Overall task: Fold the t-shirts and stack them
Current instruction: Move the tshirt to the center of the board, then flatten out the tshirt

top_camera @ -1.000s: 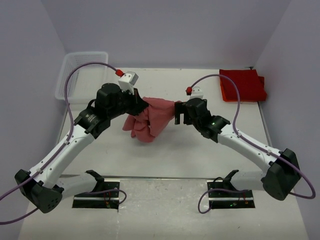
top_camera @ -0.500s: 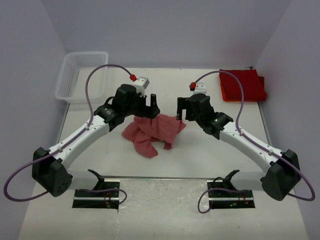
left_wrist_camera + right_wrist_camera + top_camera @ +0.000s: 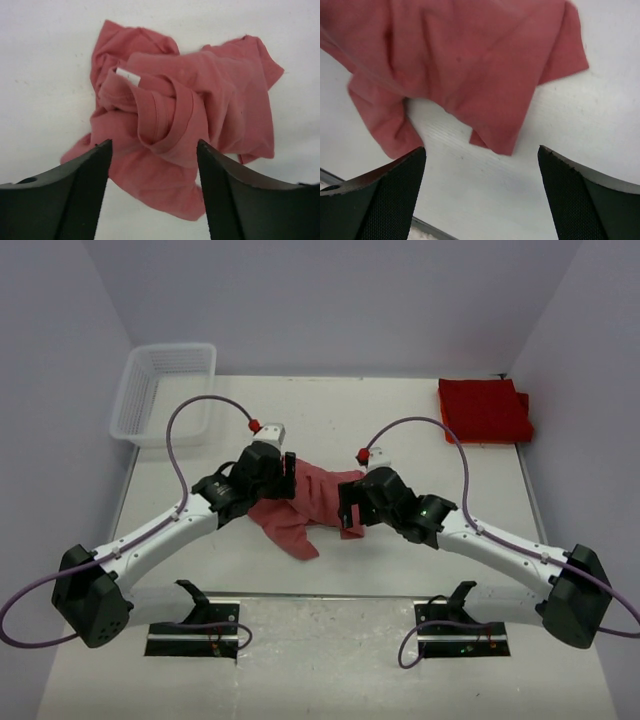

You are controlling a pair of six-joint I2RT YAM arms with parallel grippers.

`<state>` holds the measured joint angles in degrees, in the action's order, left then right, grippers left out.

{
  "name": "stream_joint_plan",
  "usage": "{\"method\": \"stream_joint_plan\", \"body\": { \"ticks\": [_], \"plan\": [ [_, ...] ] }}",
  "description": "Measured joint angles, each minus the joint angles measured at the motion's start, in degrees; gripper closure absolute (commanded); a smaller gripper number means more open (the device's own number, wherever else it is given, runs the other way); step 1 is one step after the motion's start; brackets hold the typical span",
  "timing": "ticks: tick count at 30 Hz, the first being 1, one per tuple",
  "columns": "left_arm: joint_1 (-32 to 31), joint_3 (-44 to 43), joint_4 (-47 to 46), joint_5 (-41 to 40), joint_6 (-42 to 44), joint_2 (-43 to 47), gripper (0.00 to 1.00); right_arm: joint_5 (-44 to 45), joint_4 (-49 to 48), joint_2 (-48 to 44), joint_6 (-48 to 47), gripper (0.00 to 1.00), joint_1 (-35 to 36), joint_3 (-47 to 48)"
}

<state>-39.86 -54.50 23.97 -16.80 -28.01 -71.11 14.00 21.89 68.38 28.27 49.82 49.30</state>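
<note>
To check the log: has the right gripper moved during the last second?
Yes. The right gripper has come toward the near table edge, away from the folded red stack.

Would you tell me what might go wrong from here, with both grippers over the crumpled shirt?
1. The salmon-red t-shirt lies bunched, its collar rolled into the heap; a pinch by the open left gripper may take several layers, so it would not spread flat.
2. The open right gripper hangs at the shirt's other edge, close to the left one; they might collide when closing in.
</note>
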Motion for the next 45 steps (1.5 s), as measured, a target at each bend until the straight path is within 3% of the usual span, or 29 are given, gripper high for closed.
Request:
{"method": "stream_joint_plan", "body": {
  "ticks": [3,10,31,33,38,39,40,45],
  "plan": [
    [-0.09,5.44,0.68,3.43,-2.78,5.03,0.46,-0.09,-1.29,-0.26,2.54,0.09,0.0,-6.1],
    [-3.43,14.73,-0.04,12.09,-7.1,15.15,0.48,0.26,-2.23,2.21,6.4,0.14,0.0,-9.88],
    [-14.23,21.97,-3.61,15.04,-13.62,14.51,0.5,0.04,-10.86,16.79,10.29,0.28,0.0,-8.68],
    [-14.99,21.97,-3.65,14.8,-13.88,14.27,0.5,0.13,-11.3,16.81,10.51,0.36,0.0,-8.68],
    [-16.15,21.97,-3.74,13.46,-14.67,13.11,0.5,1.2,-12.39,17.57,11.47,0.7,0.0,-8.68],
    [-16.37,21.97,-3.76,13.14,-14.84,12.74,0.48,1.42,-12.39,17.66,11.47,0.79,0.0,-8.68],
    [-16.57,21.99,-3.8,12.74,-14.91,12.31,0.46,1.62,-12.39,17.7,11.52,1.0,-0.02,-8.68],
    [-17.75,23.37,-5.66,11.34,-15.8,9.25,0.34,3.04,-12.31,17.7,12.26,1.0,0.0,-8.68]
  ]
}}
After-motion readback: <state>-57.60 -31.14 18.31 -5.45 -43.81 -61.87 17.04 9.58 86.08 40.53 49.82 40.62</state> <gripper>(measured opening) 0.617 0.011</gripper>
